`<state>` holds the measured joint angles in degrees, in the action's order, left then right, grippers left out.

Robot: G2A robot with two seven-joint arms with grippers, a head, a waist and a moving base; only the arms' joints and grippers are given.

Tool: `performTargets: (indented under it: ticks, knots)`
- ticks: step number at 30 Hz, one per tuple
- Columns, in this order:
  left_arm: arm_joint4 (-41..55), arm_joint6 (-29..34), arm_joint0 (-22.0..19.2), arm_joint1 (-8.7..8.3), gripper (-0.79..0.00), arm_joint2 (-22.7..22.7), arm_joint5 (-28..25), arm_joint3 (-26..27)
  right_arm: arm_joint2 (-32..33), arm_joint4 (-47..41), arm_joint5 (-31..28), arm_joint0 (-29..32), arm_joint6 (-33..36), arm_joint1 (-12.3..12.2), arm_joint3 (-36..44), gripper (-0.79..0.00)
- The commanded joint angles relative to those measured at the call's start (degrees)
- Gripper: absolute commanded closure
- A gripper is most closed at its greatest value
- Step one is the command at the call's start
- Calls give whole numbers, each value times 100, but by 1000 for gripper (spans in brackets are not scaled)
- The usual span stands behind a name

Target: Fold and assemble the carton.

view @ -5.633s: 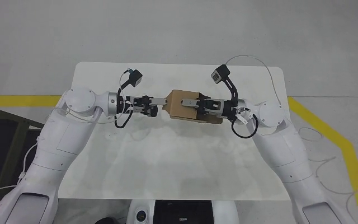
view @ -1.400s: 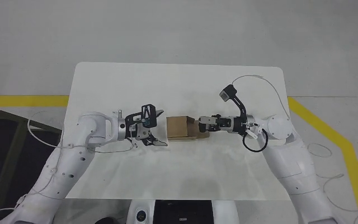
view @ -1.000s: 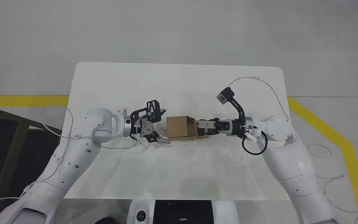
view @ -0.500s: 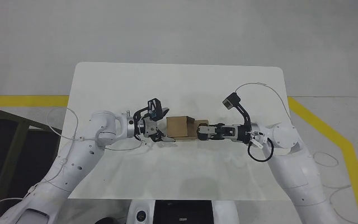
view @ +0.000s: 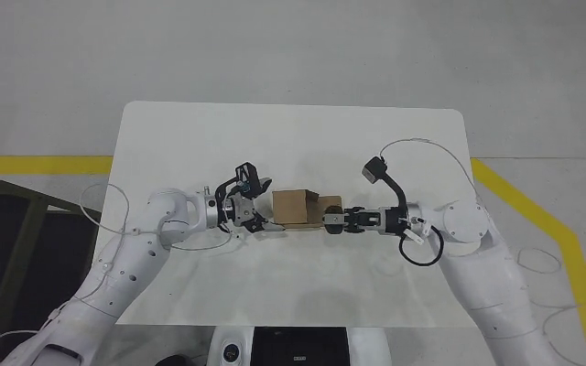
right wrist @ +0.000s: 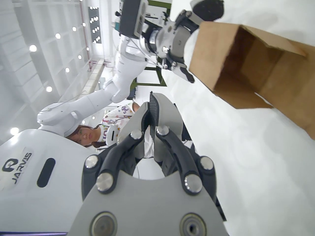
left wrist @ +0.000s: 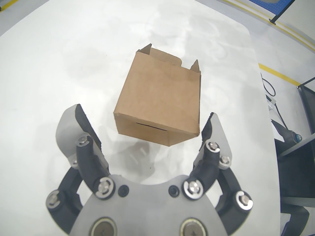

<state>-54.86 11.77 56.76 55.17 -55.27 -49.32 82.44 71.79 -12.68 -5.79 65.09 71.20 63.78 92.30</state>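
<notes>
The fingers (left wrist: 85, 130) of the left gripper (left wrist: 145, 115) are spread wide and hold nothing. The closed end of the carton (left wrist: 160, 94) sits just ahead of them, framed between the tips without touching either pad. Over the last second and a half this gripper has mostly come down, staying close to that end.

The fingers (right wrist: 153, 114) of the right gripper (right wrist: 150, 98) are pressed together and empty, just off the open end, where the short flaps stand out unfolded. In the top view it has dropped from the middle of the opening toward the corner nearer the robot.

The carton has not budged in that time. It lies on its side near the middle of the tabletop, brought forward from farther back, where both grippers were at it several seconds ago.

My reading is that one end is already tucked and the arms are taking up a brace-and-push stance. The left would steady the closed end so the right can fold the open flaps in. That closing has not yet begun.
</notes>
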Motion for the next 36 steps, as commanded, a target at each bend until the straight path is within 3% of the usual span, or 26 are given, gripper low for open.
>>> performTargets:
  ticks: [1, 9, 19, 36]
  knots:
    - [35, 18, 6, 13, -785, 16, 46, 4, 4, 184, 187, 64, 52, -28, 35, 0]
    - [-36, 62, 7, 60, -785, 99, 86, 37, -329, 670, 488, 203, -135, -50, -125, 0]
    - [-90, 80, -44, 114, -785, 153, 85, -17, -798, 844, 309, -187, -584, 34, -717, 0]
    - [-173, 75, -139, 207, -785, 252, 24, -173, -1349, 748, -48, -1022, -353, 163, -1448, 0]
